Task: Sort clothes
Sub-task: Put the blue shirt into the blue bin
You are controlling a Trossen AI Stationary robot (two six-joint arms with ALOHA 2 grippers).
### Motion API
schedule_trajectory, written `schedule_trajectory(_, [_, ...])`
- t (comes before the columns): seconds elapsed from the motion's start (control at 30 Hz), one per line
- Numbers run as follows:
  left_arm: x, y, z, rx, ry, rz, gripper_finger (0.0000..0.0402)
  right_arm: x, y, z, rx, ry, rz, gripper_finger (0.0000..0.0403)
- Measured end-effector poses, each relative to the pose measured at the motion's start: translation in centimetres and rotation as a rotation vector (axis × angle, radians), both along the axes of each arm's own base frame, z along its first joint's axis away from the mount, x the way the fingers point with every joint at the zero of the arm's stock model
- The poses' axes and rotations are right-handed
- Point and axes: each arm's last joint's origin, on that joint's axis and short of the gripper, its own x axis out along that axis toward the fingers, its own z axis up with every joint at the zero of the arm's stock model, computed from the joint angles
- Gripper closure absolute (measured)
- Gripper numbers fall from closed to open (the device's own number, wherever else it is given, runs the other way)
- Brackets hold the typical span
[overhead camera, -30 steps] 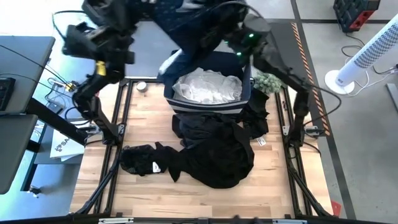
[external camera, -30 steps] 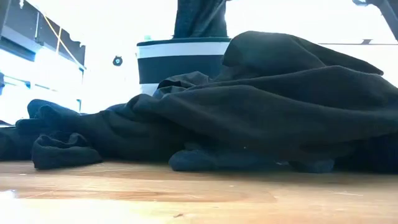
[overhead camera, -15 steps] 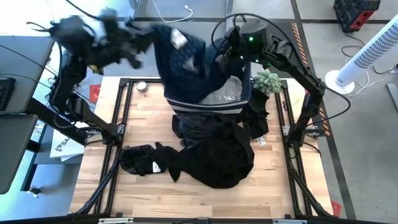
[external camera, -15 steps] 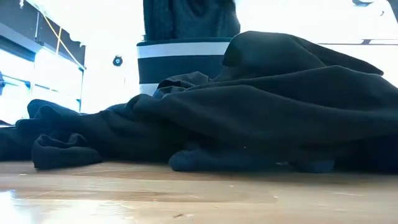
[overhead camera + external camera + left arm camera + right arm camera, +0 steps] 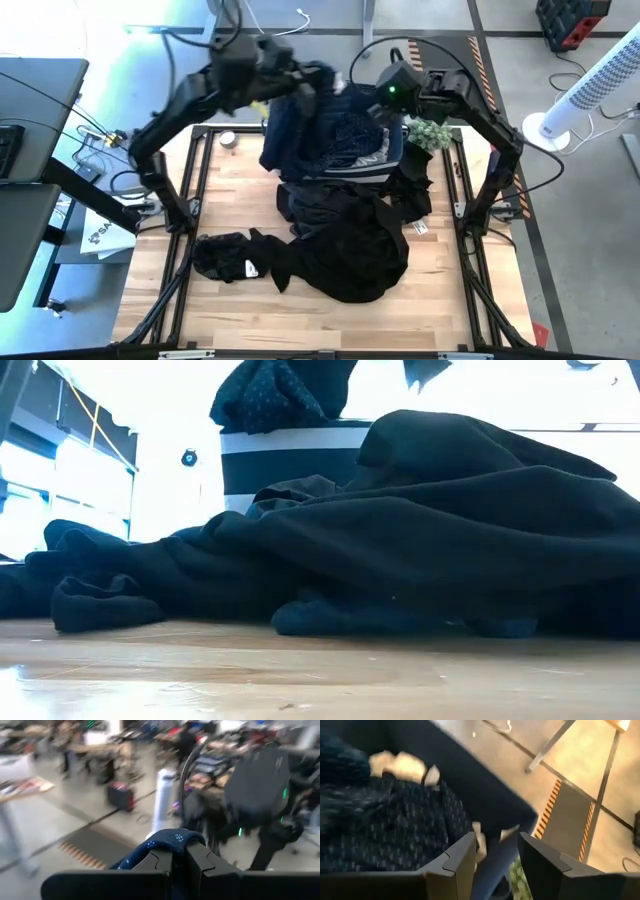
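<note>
over the bin (image 5: 392, 160), left claw (image 5: 300, 88) clamps the dotted navy garment (image 5: 310, 135); right claw (image 5: 385, 92) parted beside; black clothes (image 5: 350, 240) on worktop (image 5: 240, 190).

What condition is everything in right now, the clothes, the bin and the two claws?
Navy dotted garment: held up, draped over bin.
Fabric bin: upright, holding clothes.
Black clothes: heaped on table.
Left gripper: shut on navy dotted garment.
Right gripper: open, above bin, empty.

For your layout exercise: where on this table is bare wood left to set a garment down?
Free: the near strip below the black pile, and the left side between frame and bin. Crowded: centre and right, under black clothes.
</note>
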Motion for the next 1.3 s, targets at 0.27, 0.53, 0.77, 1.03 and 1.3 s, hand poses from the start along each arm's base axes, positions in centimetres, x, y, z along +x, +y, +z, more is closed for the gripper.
schedule_trajectory(0.27, [2.8,3.9,-3.2,-0.03,0.105,0.02,0.0383,-2.1,3.2,2.1,-0.068,-0.054,0.047,0.0258])
schedule_trajectory(0.53, [1.0,4.9,0.6,-0.024,-0.232,-0.082,0.0345,-6.0,5.5,4.6,-0.155,-0.15,0.048,0.0258])
schedule_trajectory(0.77, [2.5,6.6,-5.8,-0.195,0.205,-0.038,0.0317,-6.6,5.6,4.9,-0.148,-0.19,0.024,0.0258])
schedule_trajectory(1.03, [2.8,7.5,-5.8,-0.298,0.123,-0.133,0.0279,-5.2,5.4,4.2,-0.114,-0.164,0.049,0.0258])
schedule_trajectory(1.3, [-0.1,6.5,-5.2,-0.376,0.225,-0.111,0.02,-4.2,5.4,3.7,-0.087,-0.105,0.129,0.0258])
